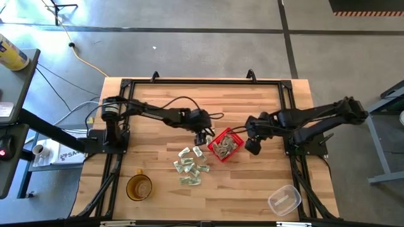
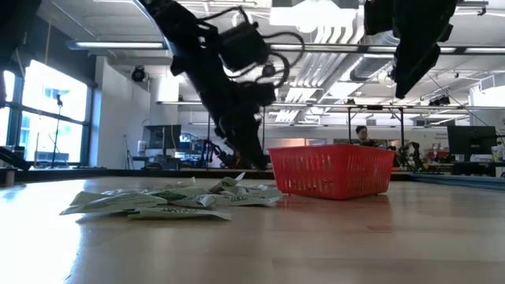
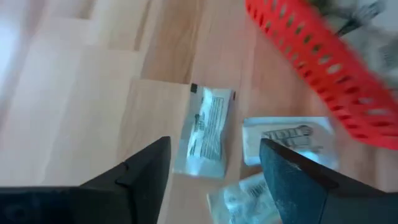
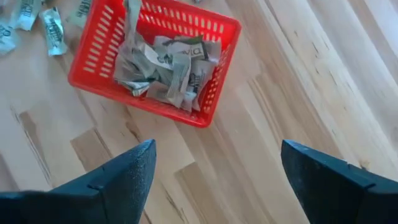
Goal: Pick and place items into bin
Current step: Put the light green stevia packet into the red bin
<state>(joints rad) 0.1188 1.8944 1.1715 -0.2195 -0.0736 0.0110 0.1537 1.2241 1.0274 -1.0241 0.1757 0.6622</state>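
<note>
While several packets (image 4: 165, 68) are already lying in the red basket (image 1: 225, 144), both spread, empty end effectors are leaving a loose pile (image 1: 191, 167) waiting on the worktop (image 1: 252, 189).

Red basket (image 1: 225, 146) mid-table holds packets, left gripper (image 1: 202, 137) at its left edge, right gripper (image 1: 253, 146) beside its right; loose packets (image 1: 191, 166) scattered just below-left.

light: bright, even, ceiling strips | low view: arms backlit, dark | left wrist view: motion-blurred | shadows: soft
</note>
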